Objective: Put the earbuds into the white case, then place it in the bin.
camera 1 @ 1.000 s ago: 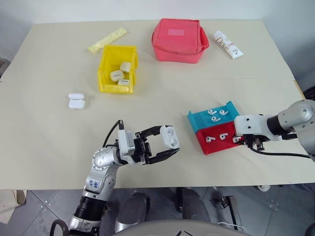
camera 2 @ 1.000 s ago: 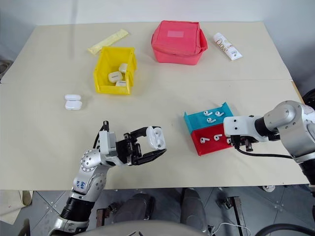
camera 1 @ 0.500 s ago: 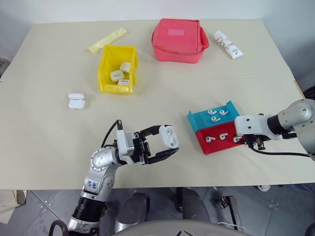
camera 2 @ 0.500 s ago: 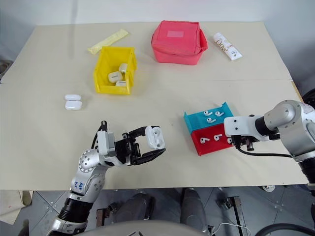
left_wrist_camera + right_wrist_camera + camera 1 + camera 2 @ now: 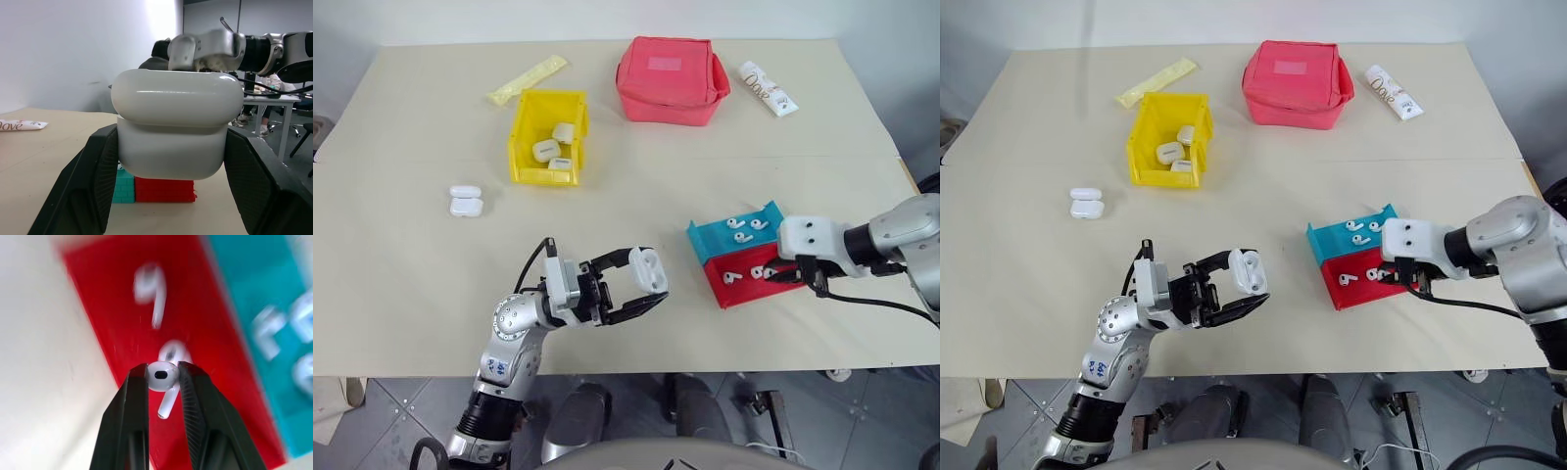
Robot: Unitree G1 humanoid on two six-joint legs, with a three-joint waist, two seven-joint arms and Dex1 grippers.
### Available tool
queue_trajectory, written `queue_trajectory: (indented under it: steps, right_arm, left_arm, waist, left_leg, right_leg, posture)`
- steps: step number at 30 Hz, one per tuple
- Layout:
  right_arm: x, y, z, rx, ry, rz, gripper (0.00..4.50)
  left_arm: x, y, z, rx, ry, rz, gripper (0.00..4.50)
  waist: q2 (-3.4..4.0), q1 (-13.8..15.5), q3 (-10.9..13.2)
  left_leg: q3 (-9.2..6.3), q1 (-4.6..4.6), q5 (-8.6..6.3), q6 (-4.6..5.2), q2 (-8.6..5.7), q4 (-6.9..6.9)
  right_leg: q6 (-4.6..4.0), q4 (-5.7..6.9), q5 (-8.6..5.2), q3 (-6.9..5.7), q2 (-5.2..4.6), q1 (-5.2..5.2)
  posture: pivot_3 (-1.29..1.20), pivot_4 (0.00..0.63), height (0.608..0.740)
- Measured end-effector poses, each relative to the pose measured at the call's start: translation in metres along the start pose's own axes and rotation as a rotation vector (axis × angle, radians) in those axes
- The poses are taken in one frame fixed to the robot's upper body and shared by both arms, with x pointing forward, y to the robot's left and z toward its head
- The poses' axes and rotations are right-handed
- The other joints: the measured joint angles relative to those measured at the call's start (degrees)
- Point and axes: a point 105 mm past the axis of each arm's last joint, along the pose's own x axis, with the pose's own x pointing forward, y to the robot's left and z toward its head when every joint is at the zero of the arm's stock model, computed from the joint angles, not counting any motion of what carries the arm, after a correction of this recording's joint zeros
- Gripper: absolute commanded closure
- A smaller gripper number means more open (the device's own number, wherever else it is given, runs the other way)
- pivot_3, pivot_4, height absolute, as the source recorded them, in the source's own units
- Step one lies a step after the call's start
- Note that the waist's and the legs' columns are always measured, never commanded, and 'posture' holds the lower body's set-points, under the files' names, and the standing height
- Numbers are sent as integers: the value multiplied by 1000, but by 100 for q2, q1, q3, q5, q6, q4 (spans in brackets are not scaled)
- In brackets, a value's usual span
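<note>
White and glossy, one earbud (image 5: 163, 378) sits pinched by its head between the two black fingers of the right gripper (image 5: 163, 377), stem hanging below the tips, above the red tray (image 5: 750, 287). Beneath it two more earbuds lie in that red tray, and three lie in the teal tray (image 5: 724, 241) that touches the red one on its far side.

Well to the left of that gripper, the left gripper (image 5: 648, 290) is clamped on the white case (image 5: 647, 270), one finger on each side, lid open, held clear of the table. From its wrist view the case's rounded body and lid sit squarely between the fingers (image 5: 95, 176).

Farther back and to the left of the left gripper stands the yellow bin (image 5: 522, 137) with three white cases inside. One more case (image 5: 465, 202), lid open, lies on the table to the left of the left gripper, near the bin. Behind the bin lies a pale yellow sachet (image 5: 526, 80); a red pouch (image 5: 670, 80) and a white printed tube (image 5: 767, 88) rest near the table's far edge.

All this stands on a cream table (image 5: 421, 264) over a grey tiled floor; a pale wall and office furniture show beyond it.

Reaching in from the right, the right arm angles its gripper down and leftward. Rising from below, the left arm has its forearm bent and its gripper pointing right.
</note>
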Motion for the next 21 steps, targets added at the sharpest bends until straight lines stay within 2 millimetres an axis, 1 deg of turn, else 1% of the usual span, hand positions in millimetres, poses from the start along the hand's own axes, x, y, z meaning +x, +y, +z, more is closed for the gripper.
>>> queue_trajectory:
  steps: [3, 5, 10, 12, 15, 18, 21]
  right_arm:
    - [-13, 12, 29, 75, -223, -31, 3971]
    - [-19, 20, 42, 117, -331, -45, 3971]
    - [-21, 31, 77, 184, -633, -93, 3971]
    - [-16, 37, 93, 219, -761, -83, 3971]
    - [-11, 37, 107, 269, -882, -98, 3971]
    - [-1, 37, 114, 309, -946, -106, 3971]
    - [9, 40, 119, 305, -973, -98, 3971]
  left_arm:
    - [4, 6, -7, -22, -7, -5, 1702]
    - [9, 9, -11, -38, -16, -16, 1702]
    - [22, 18, -15, -57, -40, -82, 1702]
    - [29, 20, -16, -67, -50, -128, 1702]
    - [35, 23, -16, -75, -52, -187, 1702]
    - [40, 29, -12, -72, -56, -244, 1702]
    - [44, 32, -6, -63, -69, -293, 1702]
  waist:
    - [-2, 35, -1]
    - [-3, 69, -1]
    - [-9, 102, -4]
    - [-9, 98, -5]
    - [-11, 88, -5]
    - [-11, 64, -6]
    - [-12, 54, -6]
  left_leg:
    - [-1, 0, -1, 0, 0, 0]
    - [0, 0, -1, 0, 0, 2]
    - [0, 1, 0, 0, 1, 3]
    - [0, -1, 0, 0, 0, 2]
    - [0, 0, 1, 1, -1, 2]
    - [-1, 0, 2, 1, -6, 2]
    - [-2, -1, 5, 6, -12, 2]
  right_leg:
    - [0, -1, 0, -1, 0, 2]
    - [1, 0, 1, -1, 0, 2]
    - [1, 1, 3, -1, 1, 2]
    - [1, 3, 3, 1, 1, -2]
    - [1, 3, 4, 0, 1, -3]
    - [1, 9, 3, 0, 0, -4]
    - [2, 11, 4, -1, -3, -3]
  posture:
    - [0, 150, 740]
    - [0, 150, 740]
    - [0, 150, 740]
    - [0, 150, 740]
    - [0, 150, 740]
    - [0, 150, 740]
    - [0, 150, 740]
